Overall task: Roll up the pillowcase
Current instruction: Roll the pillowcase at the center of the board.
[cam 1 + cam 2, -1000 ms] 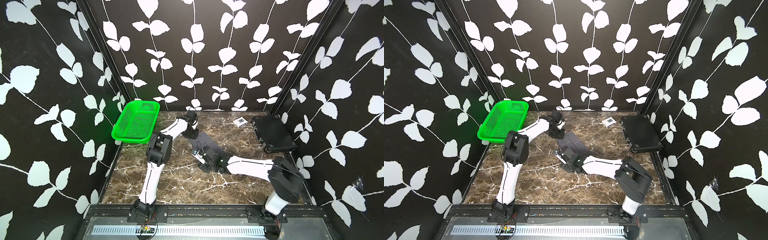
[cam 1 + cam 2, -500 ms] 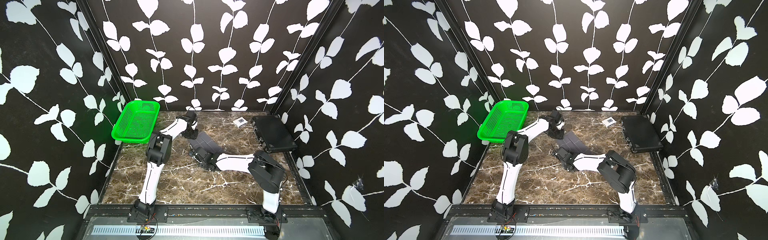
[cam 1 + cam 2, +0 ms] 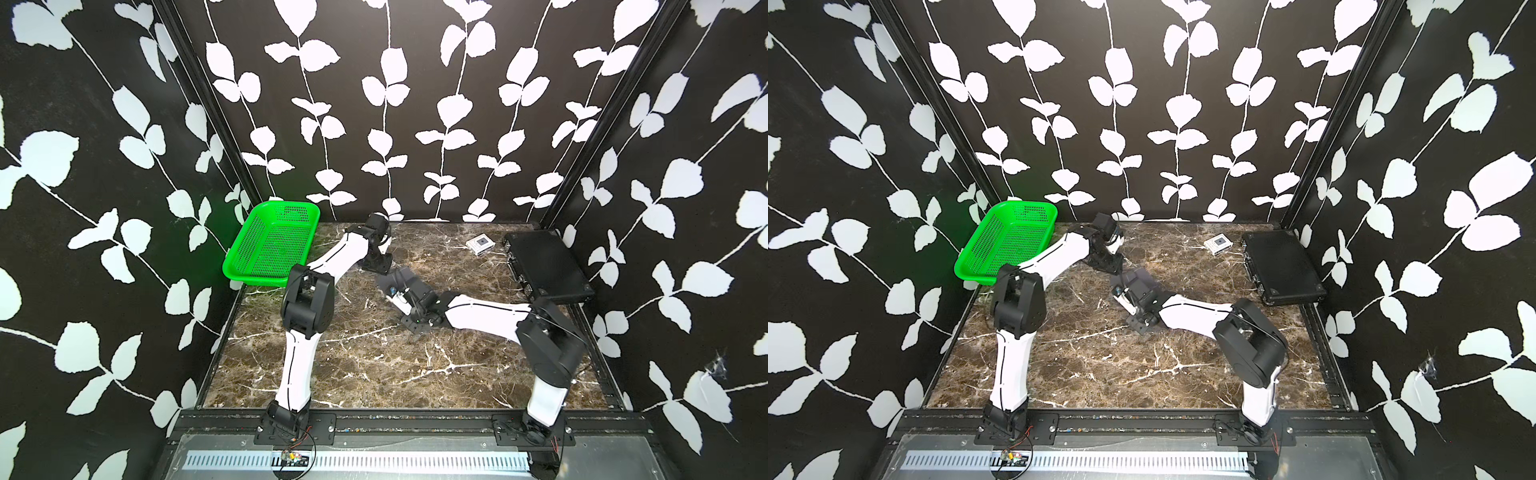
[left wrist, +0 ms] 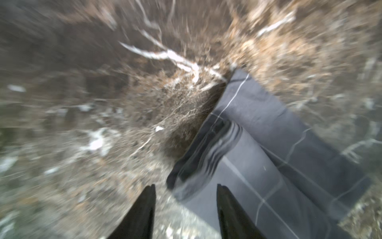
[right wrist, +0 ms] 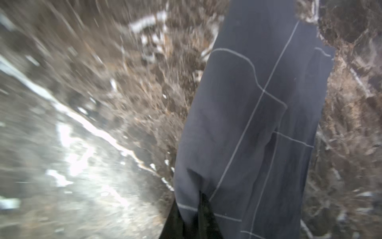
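The marble table (image 3: 374,374) carries a black case (image 3: 546,266) at its right rear and a green basket (image 3: 272,245) at its left rear. The pillowcase (image 3: 405,276) lies mid-table as a narrow folded strip between both arms. The right gripper (image 5: 192,203) has its jaws pinching the fabric. The left gripper (image 4: 187,186) holds its jaws spread at the strip's layered end. A white box (image 3: 480,245) sits near the case.

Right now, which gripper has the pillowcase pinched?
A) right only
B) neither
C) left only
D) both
A: in the right wrist view the right gripper is closed on a fold of the pillowcase. In the left wrist view the left gripper is open, its fingers apart and clamping nothing.
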### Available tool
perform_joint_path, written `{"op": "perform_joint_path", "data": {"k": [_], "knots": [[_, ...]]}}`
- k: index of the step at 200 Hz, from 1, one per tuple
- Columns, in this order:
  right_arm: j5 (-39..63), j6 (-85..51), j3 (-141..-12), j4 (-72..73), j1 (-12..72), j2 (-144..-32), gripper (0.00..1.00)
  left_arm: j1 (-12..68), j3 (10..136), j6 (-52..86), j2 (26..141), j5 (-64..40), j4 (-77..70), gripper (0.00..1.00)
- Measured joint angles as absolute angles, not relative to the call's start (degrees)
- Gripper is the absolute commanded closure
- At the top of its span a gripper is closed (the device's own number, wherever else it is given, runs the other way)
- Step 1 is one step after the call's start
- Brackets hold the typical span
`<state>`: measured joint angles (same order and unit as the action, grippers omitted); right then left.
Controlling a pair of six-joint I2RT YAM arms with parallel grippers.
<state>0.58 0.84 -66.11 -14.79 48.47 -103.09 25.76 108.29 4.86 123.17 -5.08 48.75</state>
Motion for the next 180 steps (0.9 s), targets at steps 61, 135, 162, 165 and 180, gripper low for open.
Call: {"op": "perform_joint_path", "data": {"k": [61,135,162,165,180], "knots": [[23.1,-20.9,-56.0,-1.4,42.0,-99.2,0.91,25.8,103.4,5.1,111.5,-3.3,48.7,0.45],[36.1,-43.5,-42.6,25.4,34.1,-99.2,0.90,25.8,95.0,6.0,108.5,-4.4,47.9,0.39],[37.9,-48.8,-38.4,33.4,31.6,-99.3,0.88,25.8,94.9,6.0,108.5,-5.4,47.0,0.39],[38.0,-49.3,-38.1,34.2,31.3,-99.3,0.88,25.8,94.9,6.0,108.5,-5.4,46.9,0.39],[38.6,-51.6,-36.3,37.9,30.0,-99.5,0.83,25.8,94.9,6.2,108.5,-5.9,46.4,0.38]]}}
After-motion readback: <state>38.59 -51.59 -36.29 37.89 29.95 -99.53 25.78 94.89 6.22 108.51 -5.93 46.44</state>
